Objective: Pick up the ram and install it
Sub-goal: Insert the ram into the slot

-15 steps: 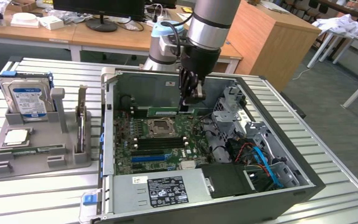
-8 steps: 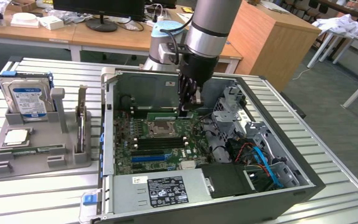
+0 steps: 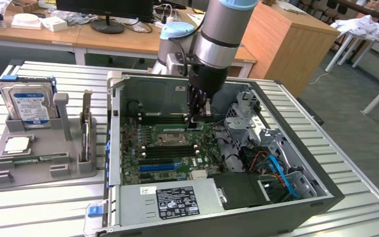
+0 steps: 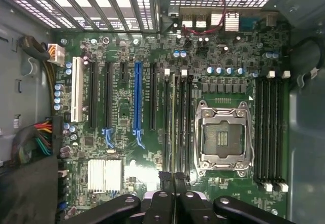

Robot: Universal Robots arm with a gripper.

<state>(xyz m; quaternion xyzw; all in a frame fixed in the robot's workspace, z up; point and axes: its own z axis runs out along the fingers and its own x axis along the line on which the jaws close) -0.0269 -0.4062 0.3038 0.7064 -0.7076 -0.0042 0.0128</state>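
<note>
My gripper point(image 3: 198, 117) reaches down inside the open computer case point(image 3: 176, 94), low over the motherboard point(image 3: 146, 148). In the wrist view its black fingers point(image 4: 163, 193) are pressed together, shut on the ram point(image 4: 173, 127). The ram shows edge-on as a thin greenish line running from the finger seam along a memory slot beside the empty processor socket point(image 4: 223, 137). Whether it is fully seated in the slot I cannot tell. A second ram stick point(image 3: 86, 129) stands upright in the grey holder point(image 3: 45, 173) at the exterior view's left.
The holder also carries a silver hard drive with a blue label point(image 3: 31, 106) and a small square processor chip point(image 3: 17, 144). More empty memory slots point(image 4: 269, 132) lie beyond the socket. Cables and a drive cage point(image 3: 268, 148) crowd the case's right side.
</note>
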